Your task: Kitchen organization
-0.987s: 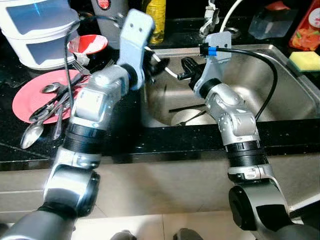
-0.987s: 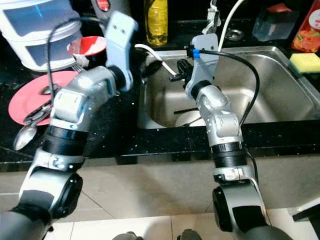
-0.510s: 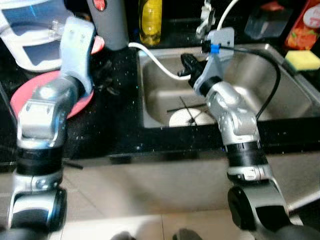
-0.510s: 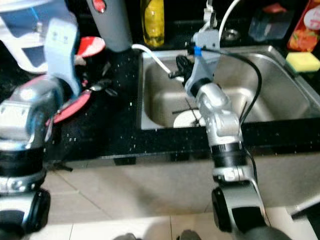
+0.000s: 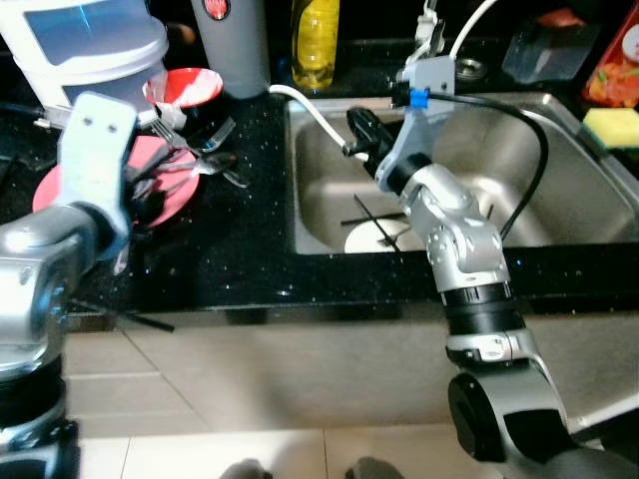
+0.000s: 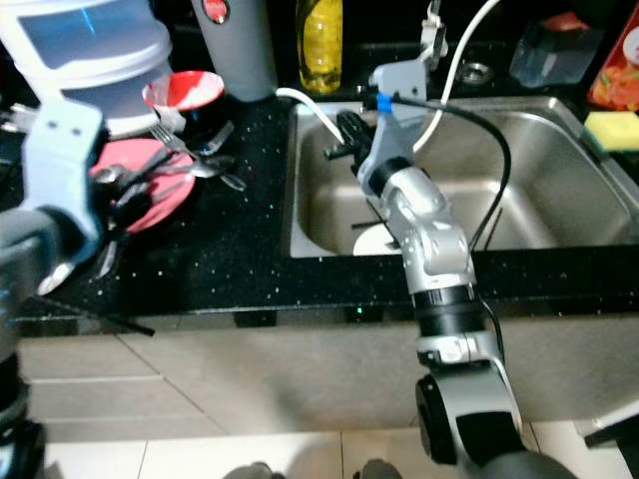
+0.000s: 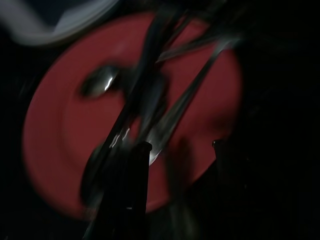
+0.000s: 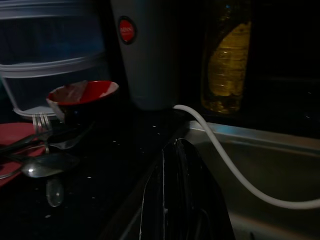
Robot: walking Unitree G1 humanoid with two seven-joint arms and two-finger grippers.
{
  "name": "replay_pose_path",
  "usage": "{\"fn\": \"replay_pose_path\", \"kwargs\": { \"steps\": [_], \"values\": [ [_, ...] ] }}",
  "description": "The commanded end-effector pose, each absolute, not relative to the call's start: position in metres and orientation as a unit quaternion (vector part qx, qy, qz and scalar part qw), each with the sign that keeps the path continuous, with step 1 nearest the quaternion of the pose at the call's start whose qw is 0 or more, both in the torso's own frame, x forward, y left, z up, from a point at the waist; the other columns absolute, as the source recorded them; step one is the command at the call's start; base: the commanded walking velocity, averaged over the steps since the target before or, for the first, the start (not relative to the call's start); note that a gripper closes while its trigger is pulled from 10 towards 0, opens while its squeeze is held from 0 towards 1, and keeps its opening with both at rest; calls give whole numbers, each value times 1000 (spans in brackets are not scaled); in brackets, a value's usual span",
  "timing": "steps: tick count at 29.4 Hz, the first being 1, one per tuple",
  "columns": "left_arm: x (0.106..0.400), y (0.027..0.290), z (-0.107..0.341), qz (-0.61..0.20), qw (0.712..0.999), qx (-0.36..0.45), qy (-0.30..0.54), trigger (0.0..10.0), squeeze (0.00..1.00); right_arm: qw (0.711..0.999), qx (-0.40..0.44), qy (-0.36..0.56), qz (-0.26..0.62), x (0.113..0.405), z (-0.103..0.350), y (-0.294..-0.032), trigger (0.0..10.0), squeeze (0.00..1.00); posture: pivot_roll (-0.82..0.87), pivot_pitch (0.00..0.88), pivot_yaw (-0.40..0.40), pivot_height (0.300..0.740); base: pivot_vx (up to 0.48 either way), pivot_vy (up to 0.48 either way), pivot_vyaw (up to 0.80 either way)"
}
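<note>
Left wrist view looks straight down on the red plate [image 7: 130,115], and the left gripper [image 7: 177,145] hangs just above it with its two black fingers apart and nothing between them. Spoons and forks [image 5: 185,165] lie in a messy heap on this plate, on the black counter [image 5: 240,249] to the left of the sink [image 5: 559,190]. Most of them lie flat with their long sides running across the plate, from the side near the robot out toward the red bowl [image 5: 185,88], and some forks stick out past the rim. They cross over each other, so I think a grab could catch two at once, or push one off the plate onto the counter. The picture is blurry, so aiming badly is easy. The right gripper [image 6: 344,135] is over the left edge of the sink, next to a white hose [image 5: 319,115]. Its fingers look pressed together and hold nothing. If it swings, it could bump the hose.
</note>
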State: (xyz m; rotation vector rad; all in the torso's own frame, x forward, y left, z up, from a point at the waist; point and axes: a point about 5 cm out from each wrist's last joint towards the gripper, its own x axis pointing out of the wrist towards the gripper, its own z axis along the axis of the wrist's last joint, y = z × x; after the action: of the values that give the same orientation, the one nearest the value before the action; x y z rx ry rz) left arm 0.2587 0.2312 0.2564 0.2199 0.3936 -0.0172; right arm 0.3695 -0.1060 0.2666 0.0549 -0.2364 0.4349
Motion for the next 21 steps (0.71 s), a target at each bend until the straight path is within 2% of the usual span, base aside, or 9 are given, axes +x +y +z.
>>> {"fn": "replay_pose_path", "kwargs": {
  "steps": [1,10,12,21],
  "values": [
    [248,252,253,42,969,109,219,10000,0,966,30,-114,230,371,266,-98,10000,0,192,59,-11,740,0,0,0],
    [240,275,249,105,962,104,232,10000,0,963,30,-112,243,372,266,-92,10000,0,204,61,-25,740,0,0,0],
    [240,284,245,117,964,74,228,10000,0,962,30,-111,248,372,266,-90,10000,0,208,57,-35,740,0,0,0],
    [252,280,246,72,971,53,221,10000,0,961,29,-117,250,373,269,-89,10000,0,190,38,-29,740,0,0,0]
  ]
}}
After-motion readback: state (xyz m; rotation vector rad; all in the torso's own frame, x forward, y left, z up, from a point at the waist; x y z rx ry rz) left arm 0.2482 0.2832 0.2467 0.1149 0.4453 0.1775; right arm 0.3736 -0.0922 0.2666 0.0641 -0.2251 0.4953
